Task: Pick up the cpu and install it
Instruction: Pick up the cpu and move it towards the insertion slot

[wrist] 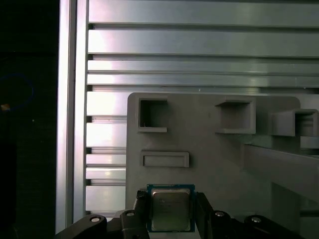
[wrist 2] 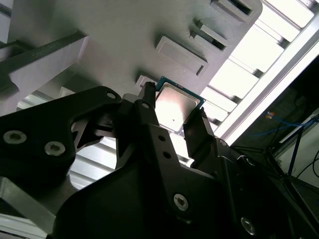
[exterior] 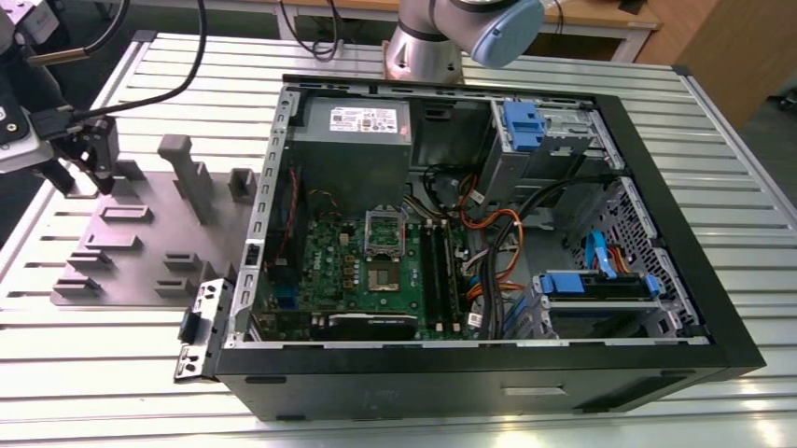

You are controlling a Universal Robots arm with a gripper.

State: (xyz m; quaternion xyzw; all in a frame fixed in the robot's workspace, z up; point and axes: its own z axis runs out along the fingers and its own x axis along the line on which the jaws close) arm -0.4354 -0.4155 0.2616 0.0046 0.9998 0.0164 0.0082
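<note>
Fingers clamp the cpu by two opposite edges, over the grey plate.

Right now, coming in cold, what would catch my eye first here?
The big open computer case on the slatted table, its green motherboard bared. In both wrist views, a small silvery cpu sits clamped in the black gripper, above a grey holder plate at the exterior view's left.

The cpu is silvery-grey on top with a teal-green rim, the claw black. The motherboard is green, the worktop striped pale silver.
</note>
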